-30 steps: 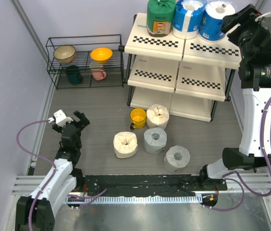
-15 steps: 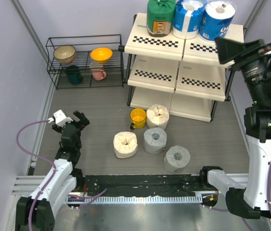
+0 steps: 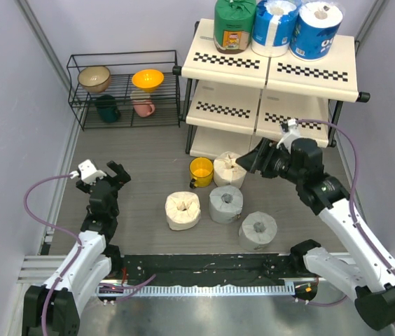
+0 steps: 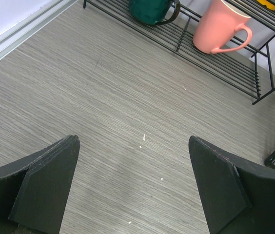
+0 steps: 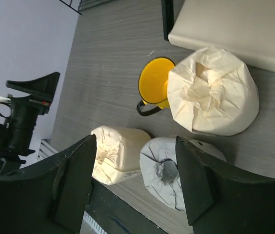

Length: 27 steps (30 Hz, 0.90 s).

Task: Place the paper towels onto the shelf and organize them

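Top external: 3 rolls stand side by side on shelf (image 3: 274,70) top tier: green roll (image 3: 234,24) & 2 blue-and-white rolls (image 3: 274,26). 4 more on table (image 3: 141,161) in front: 2 cream rolls (image 3: 230,169), 2 grey-white rolls (image 3: 225,204). Yellow cup (image 3: 201,171) sits just beside the far cream one. R gripper (image 3: 253,162) hangs near that roll, jaws apart, nothing in them. L gripper (image 3: 105,171) at left, spread wide, empty.

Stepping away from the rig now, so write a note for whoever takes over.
Left gripper: open, empty, over bare floor.
Right gripper: open, empty, above the floor rolls.
Done: green roll and two blue rolls stand on the shelf's top tier.
Left: two cream rolls and two grey rolls on the floor beside the yellow cup, to be shelved.
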Each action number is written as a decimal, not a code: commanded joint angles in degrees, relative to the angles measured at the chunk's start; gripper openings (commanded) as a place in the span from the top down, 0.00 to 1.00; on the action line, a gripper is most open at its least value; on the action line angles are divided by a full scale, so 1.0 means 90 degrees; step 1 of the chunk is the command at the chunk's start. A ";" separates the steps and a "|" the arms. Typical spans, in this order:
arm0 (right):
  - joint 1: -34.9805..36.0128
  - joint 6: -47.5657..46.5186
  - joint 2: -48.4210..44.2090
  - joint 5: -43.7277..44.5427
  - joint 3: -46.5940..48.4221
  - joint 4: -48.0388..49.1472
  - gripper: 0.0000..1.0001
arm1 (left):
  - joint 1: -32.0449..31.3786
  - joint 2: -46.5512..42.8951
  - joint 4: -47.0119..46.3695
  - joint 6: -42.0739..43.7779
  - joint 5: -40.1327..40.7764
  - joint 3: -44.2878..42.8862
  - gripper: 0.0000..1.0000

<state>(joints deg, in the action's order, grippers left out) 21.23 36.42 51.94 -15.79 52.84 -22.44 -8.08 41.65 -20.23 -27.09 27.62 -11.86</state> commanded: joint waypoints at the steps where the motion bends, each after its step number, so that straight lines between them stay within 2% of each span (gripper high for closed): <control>1: 0.0335 0.0220 -0.0390 0.0748 -0.0674 0.0364 0.29 | 0.0028 -0.0067 -0.0174 -0.0056 0.0076 -0.0001 0.00; 11: 0.0853 0.0601 -0.0079 0.2301 -0.1545 0.0530 0.30 | 0.0028 -0.0009 -0.0174 -0.0056 0.0057 -0.0030 0.00; 27: 0.1146 0.1041 0.0908 0.3151 -0.1409 0.1233 0.26 | 0.0028 -0.0008 -0.0164 -0.0056 0.0076 -0.0040 0.00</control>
<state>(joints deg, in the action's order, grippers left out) 30.98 44.40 58.85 9.06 37.98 -14.90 -8.05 41.89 -20.25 -27.09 27.62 -11.86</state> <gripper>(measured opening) 0.733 0.996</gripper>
